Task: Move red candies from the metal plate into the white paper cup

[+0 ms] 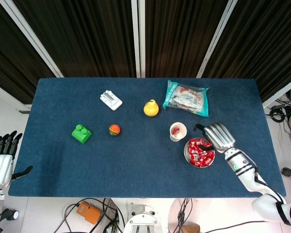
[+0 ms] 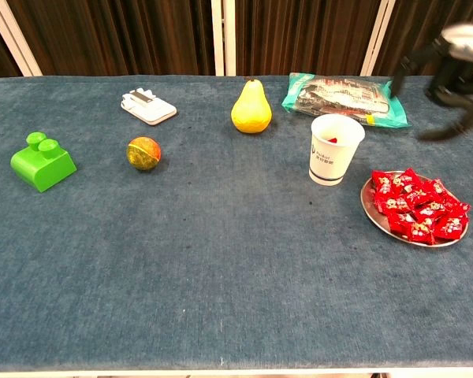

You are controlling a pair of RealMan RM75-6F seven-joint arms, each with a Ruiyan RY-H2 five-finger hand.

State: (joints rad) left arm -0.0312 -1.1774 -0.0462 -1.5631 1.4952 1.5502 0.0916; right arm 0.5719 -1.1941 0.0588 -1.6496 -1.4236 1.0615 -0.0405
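Red candies point(image 2: 418, 209) heaped on metal plate point(image 2: 368, 206), right-front part of table point(image 1: 136, 165). One red candy point(image 1: 175, 130) sits inside white paper cup point(image 2: 334, 150), visible through the rim in both views. Cup upright, just left of plate, close but not touching.

Right hand point(image 1: 218, 136) hovers at the plate's far-right edge in head view, palm down, fingers spread apart and holding nothing. Fingertips point(image 1: 200, 127) point toward the cup but are apart from it; no candy between the fingers. Chest view shows the same hand blurred at top right point(image 2: 456, 67), above and behind the plate, fingers apart, clear of the candy heap.

Left hand point(image 1: 1, 154) off the table's left edge, low in head view, fingers straight and apart, empty.

Other stuff: teal snack packet point(image 1: 186, 97) behind the cup, yellow pear point(image 2: 251, 109) left of it, red-yellow ball point(image 2: 143, 153), green block point(image 2: 41, 162), white clip-like object point(image 2: 148, 105) at far left-centre. All well apart from plate and cup.
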